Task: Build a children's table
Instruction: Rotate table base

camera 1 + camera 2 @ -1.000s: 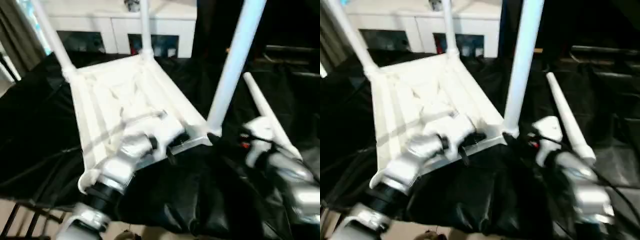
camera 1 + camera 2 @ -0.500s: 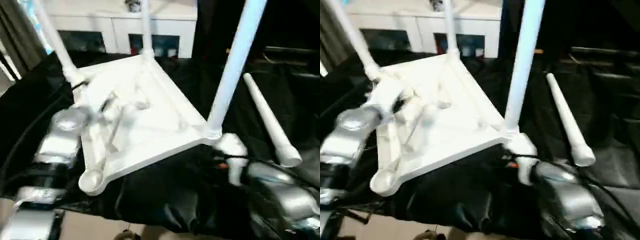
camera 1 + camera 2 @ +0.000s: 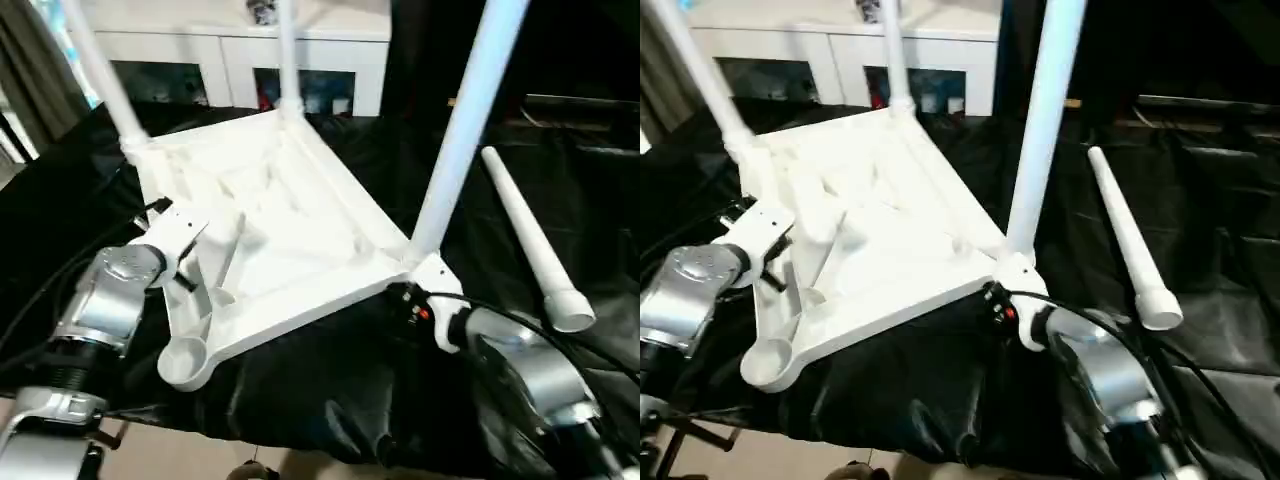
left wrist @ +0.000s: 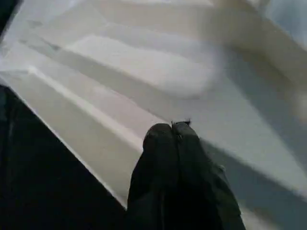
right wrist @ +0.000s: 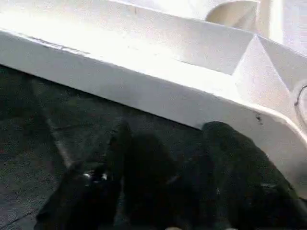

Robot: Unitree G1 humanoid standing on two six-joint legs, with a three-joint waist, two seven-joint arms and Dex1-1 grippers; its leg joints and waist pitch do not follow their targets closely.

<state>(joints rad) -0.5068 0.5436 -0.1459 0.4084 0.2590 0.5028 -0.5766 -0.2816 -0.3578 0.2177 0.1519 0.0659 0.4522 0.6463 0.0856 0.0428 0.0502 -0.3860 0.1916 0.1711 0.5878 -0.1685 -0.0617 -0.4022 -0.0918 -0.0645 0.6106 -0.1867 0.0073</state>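
On a black cloth (image 3: 330, 390), the upturned white plastic tabletop (image 3: 290, 240) carries three legs; left gripper (image 4: 173, 132) pressed closed over its ribs, right gripper (image 5: 168, 143) fingers parted beside its near corner

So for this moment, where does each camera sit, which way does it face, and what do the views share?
Left and right eye views: on the head, looking down at the upturned tabletop, loose leg, both silver forearms.
Left wrist view: along the shut left gripper, onto the ribbed underside.
Right wrist view: along the right gripper, parted fingers at the tabletop's edge over black cloth.
Shared: the tabletop.
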